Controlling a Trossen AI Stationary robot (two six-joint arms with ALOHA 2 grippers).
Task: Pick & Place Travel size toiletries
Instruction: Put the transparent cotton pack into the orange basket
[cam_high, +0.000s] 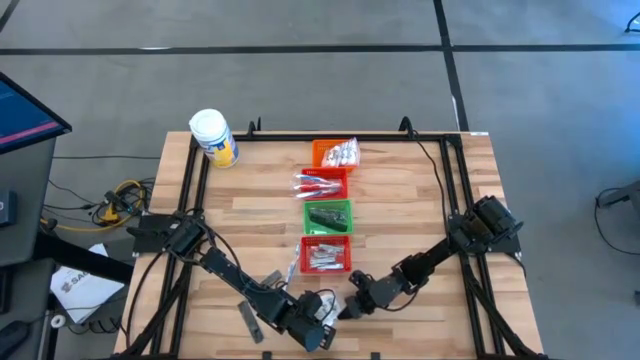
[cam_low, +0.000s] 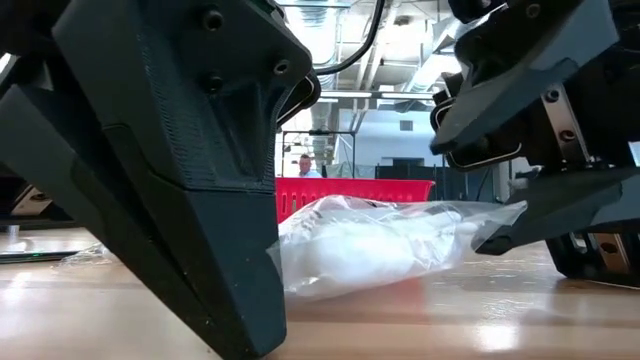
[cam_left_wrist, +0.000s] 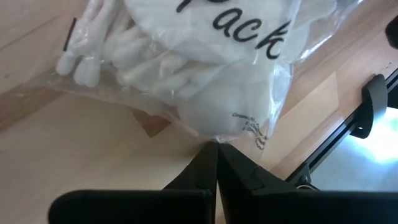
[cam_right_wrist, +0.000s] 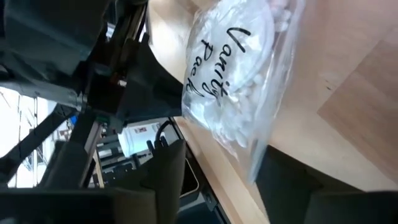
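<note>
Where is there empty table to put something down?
Bare wood lies right of the basket column, toward the right arm's base, and left of it, below the white jar. It is crowded at the near edge, where both grippers meet around the clear sachet.

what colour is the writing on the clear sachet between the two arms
Black handwriting-style print on the clear sachet, over white contents; clearest in the right wrist view.

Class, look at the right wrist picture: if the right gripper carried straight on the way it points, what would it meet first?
Most likely the clear vanity pack sachet, held up off the table by the left gripper, directly ahead of the right gripper. The left gripper lies just beyond it, though depth is hard to judge.
</note>
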